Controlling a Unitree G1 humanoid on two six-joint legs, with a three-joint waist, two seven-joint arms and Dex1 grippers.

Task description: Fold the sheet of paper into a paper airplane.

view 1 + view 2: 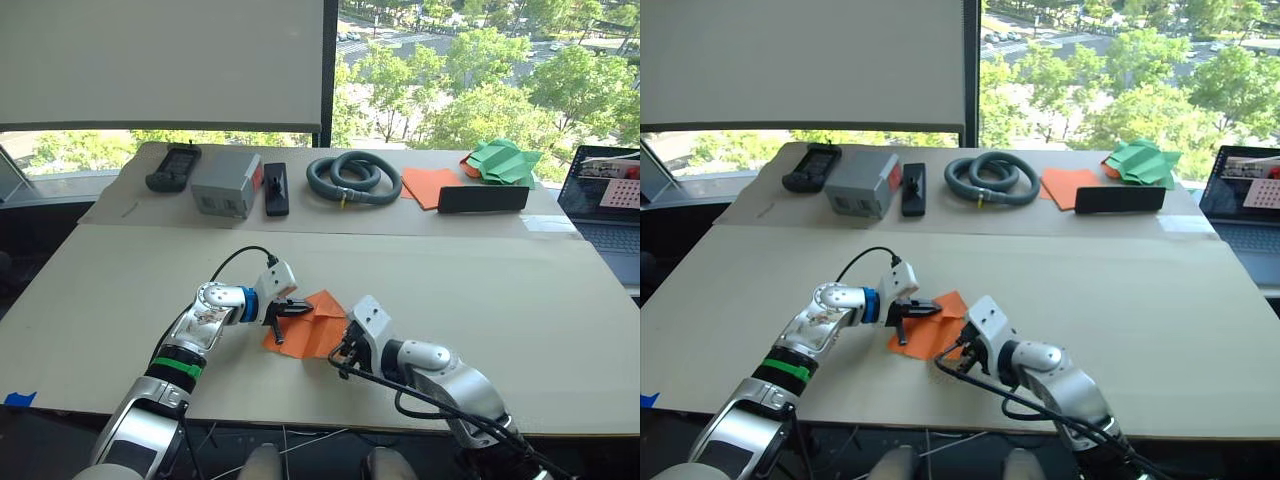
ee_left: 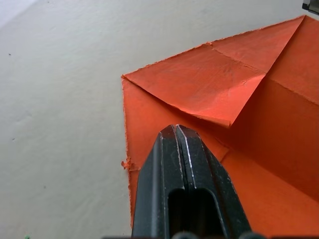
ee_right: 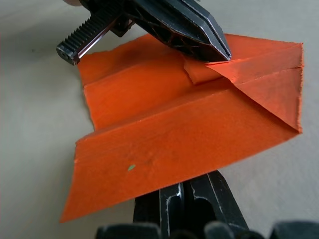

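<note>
Sheet of paper (image 1: 318,322): thin, orange, sharply creased.

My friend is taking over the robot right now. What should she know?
Left gripper: shut, tips pressing down on the orange paper beside a folded-down corner flap.
Right gripper: shut on the paper's near edge, lifting that side up off the table.
Paper: near the table's front edge, between the two grippers, creased, one corner folded in.
Done: first creases and a corner fold.
Left: the remaining folds; no dart shape or fin yet.
At the back, not part of the job: a flat orange sheet and green folded paper.
</note>
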